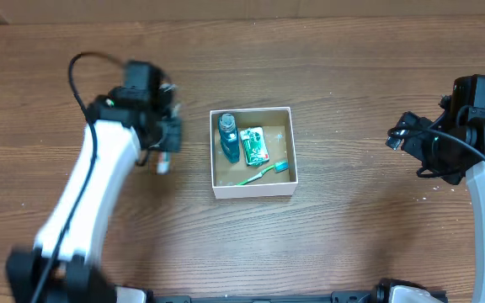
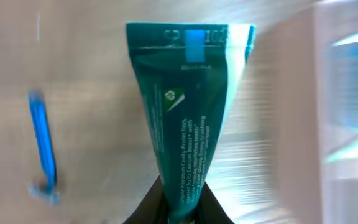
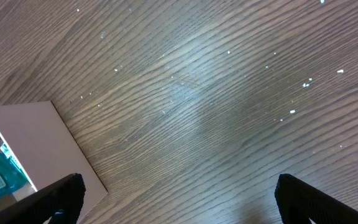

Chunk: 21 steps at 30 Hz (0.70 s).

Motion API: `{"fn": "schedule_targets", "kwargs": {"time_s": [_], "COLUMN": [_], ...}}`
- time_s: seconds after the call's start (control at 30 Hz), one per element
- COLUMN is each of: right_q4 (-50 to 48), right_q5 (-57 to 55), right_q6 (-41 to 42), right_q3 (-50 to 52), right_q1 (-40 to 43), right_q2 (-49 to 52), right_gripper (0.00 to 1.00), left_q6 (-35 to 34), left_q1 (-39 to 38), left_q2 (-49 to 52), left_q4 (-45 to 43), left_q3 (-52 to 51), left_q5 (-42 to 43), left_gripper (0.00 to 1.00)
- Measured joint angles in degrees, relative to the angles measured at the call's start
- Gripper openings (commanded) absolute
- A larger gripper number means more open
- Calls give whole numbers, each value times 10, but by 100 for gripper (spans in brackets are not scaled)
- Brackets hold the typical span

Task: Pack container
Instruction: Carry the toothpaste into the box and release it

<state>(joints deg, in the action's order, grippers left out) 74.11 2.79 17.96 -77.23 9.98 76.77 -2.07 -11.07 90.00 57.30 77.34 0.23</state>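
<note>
The tube [image 2: 185,118] runs off the bottom edge; left of the tube a blue item [image 2: 42,143] is blurred; right of the tube the container [image 2: 325,74] is blurred and cropped.

Wood-grain table [image 1: 343,244] fills your overhead frame, with a paler tan strip [image 1: 226,7] along the top edge. Left of your left wrist frame: slim blue item [image 2: 42,146] on the wood, blurred, type unclear.

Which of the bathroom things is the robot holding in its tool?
The teal toothpaste tube, pinched in the left tool. The blue bottle, green packet and green toothbrush lie inside the container instead.
</note>
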Motion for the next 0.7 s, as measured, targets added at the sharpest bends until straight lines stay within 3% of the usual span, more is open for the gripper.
{"fn": "schedule_targets", "kwargs": {"time_s": [0.1, 0.23, 0.37, 0.53, 0.6, 0.7], "right_q4": [0, 0, 0, 0, 0, 0], "right_q5": [0, 0, 0, 0, 0, 0], "right_q6": [0, 0, 0, 0, 0, 0], "right_q3": [0, 0, 0, 0, 0, 0], "right_q1": [0, 0, 0, 0, 0, 0], "right_q2": [0, 0, 0, 0, 0, 0], "right_gripper": [100, 100, 100, 100, 100, 100], "left_q6": [43, 92, 117, 127, 128, 131], "left_q1": [-95, -199, -252, -257, -257, -257], "left_q2": [-61, -59, -12, 73, 107, 134], "left_q4": [-21, -34, -55, -72, -76, -76], "left_q3": [11, 11, 11, 11, 10, 10], "left_q5": [7, 9, 9, 6, 1, -9], "left_gripper": [4, 4, 4, 5, 9, 27]}}
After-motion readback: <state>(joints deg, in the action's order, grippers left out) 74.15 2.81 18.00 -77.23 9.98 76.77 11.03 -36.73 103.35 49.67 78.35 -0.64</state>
